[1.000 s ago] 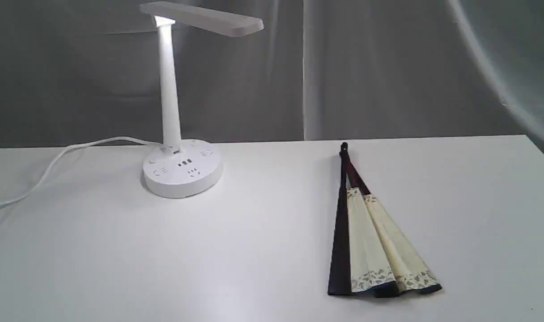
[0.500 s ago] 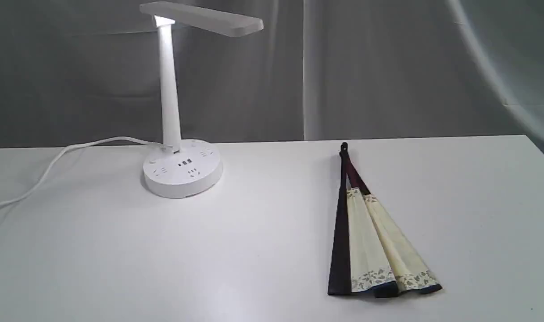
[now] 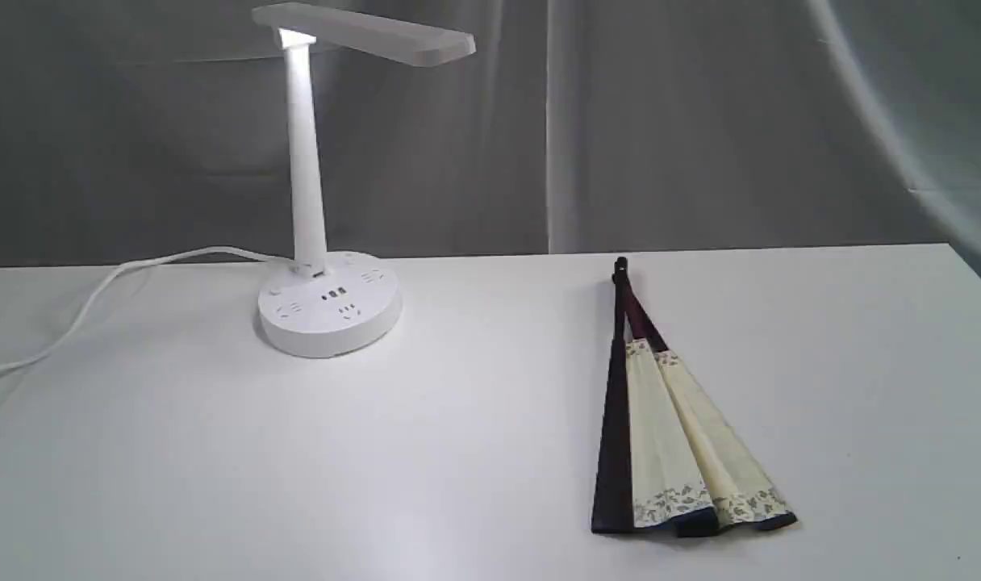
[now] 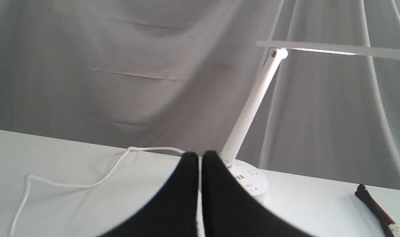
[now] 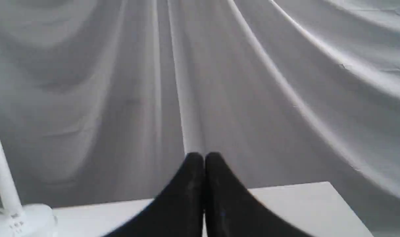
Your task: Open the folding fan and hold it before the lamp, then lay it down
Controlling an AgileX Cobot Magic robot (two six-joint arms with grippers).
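The main risk, judged from here, is the pick-up: the folding fan (image 3: 660, 436) lies flat on the white table (image 3: 458, 452), so fingers closing on one thin guard could slip off or crease the paper leaf, and a wide swing toward the lamp (image 3: 305, 177) could knock its slim stem. The fan rests on the table's right side, well apart from the lamp, barely spread: blackish guards, maroon ribs, cream pleats with a floral border. The left gripper (image 4: 200, 156) and right gripper (image 5: 204, 156) each have fingers pressed together, holding nothing
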